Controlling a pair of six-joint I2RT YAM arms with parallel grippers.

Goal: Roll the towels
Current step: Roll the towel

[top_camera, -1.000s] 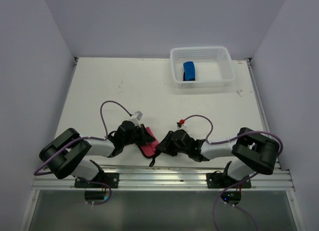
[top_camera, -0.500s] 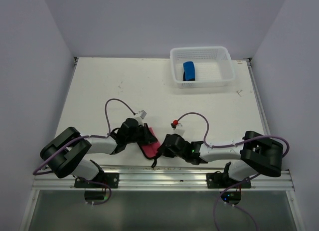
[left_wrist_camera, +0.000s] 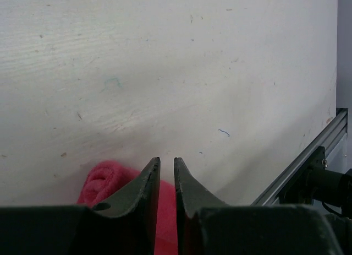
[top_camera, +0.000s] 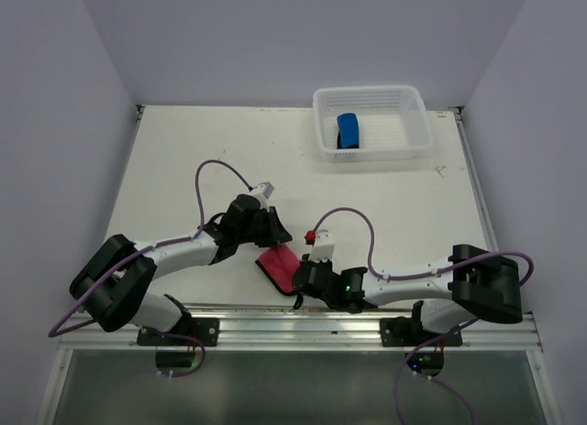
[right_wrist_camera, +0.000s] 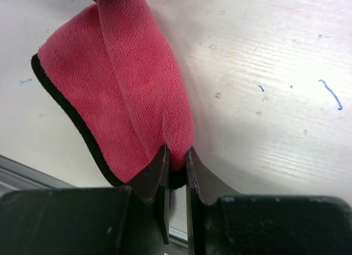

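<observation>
The pink-red towel (top_camera: 280, 262) lies partly folded near the table's front edge, between my two grippers. My left gripper (top_camera: 278, 238) is at its far end. In the left wrist view the jaws (left_wrist_camera: 166, 159) are nearly shut, with the towel (left_wrist_camera: 102, 183) bunched under and between them. My right gripper (top_camera: 301, 276) is at the towel's near end. In the right wrist view it (right_wrist_camera: 176, 150) is shut on a fold of the towel (right_wrist_camera: 126, 84) by its dark edging. The blue towel (top_camera: 348, 131) sits rolled in the basket.
The white mesh basket (top_camera: 409, 148) stands at the back right of the table. An aluminium rail (top_camera: 303, 317) runs along the front edge just in front of the right gripper. Purple cables loop above both wrists.
The left gripper moved farther back. The right gripper turned almost in place. The pink-red towel stayed about where it was and now stretches between the two.
</observation>
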